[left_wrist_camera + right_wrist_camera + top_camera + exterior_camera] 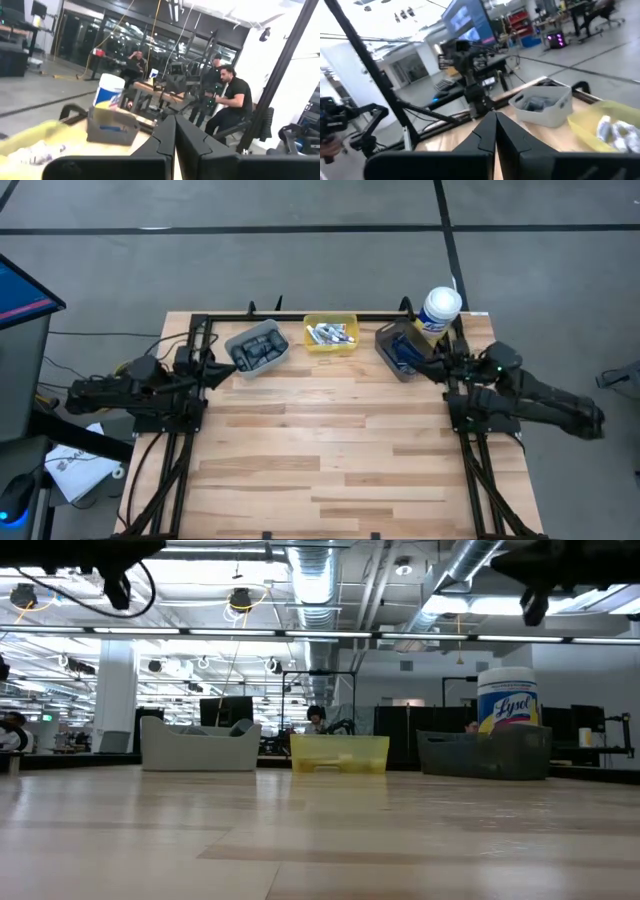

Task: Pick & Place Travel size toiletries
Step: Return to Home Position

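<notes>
L claw (175, 120) closed nr grey bin (283, 350), R claw (495, 117) closed nr dark bin (386, 340)

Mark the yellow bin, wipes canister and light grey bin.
yellow bin (340, 753): low view, front wall.
wipes canister (441, 303): high view, white lid.
light grey bin (200, 752): low view, front wall.

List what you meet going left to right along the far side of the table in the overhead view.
grey bin holding dark pods → yellow bin holding white tubes → dark bin holding blue razors → white wipes canister. The left pincer and right pincer overlap the end bins, so they are left out.
</notes>
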Controlling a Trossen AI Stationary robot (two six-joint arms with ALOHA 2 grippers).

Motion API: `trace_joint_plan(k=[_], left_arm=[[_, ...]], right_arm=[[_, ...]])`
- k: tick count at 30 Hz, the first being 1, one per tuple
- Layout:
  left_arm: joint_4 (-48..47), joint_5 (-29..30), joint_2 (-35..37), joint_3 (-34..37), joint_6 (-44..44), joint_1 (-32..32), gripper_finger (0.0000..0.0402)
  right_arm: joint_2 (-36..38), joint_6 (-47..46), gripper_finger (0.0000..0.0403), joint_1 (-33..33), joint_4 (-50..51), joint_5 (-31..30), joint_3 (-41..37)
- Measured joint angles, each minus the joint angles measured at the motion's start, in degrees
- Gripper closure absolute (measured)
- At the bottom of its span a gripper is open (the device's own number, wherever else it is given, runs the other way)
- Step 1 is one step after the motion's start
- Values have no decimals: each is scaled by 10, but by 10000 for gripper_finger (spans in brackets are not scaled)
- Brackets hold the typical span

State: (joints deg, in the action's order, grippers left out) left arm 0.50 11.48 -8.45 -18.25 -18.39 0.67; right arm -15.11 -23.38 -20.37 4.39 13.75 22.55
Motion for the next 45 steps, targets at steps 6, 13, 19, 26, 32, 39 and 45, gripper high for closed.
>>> trace_joint_plan(k=[6, 13, 19, 26, 32, 39, 45], left_arm=[[9, -4, 42, 15, -13, 0, 401], [4, -5, 81, 12, 23, 0, 401], [-28, -9, 70, 12, 30, 0, 401], [-26, -8, 84, 62, 0, 0, 401], [41, -8, 84, 146, -43, 0, 401], [82, 1, 77, 179, -41, 0, 401], [83, 22, 76, 179, -34, 0, 401]], right_arm=[[-12, 22, 403, 84, -16, -77, -4], [93, 115, 403, 123, 99, -155, 79], [147, 117, 403, 129, 111, -171, 27], [147, 119, 403, 129, 48, -192, -71], [148, 104, 403, 129, -44, -185, -156], [149, 68, 403, 129, -104, -182, -221], [149, 77, 403, 129, -100, -181, -221]])
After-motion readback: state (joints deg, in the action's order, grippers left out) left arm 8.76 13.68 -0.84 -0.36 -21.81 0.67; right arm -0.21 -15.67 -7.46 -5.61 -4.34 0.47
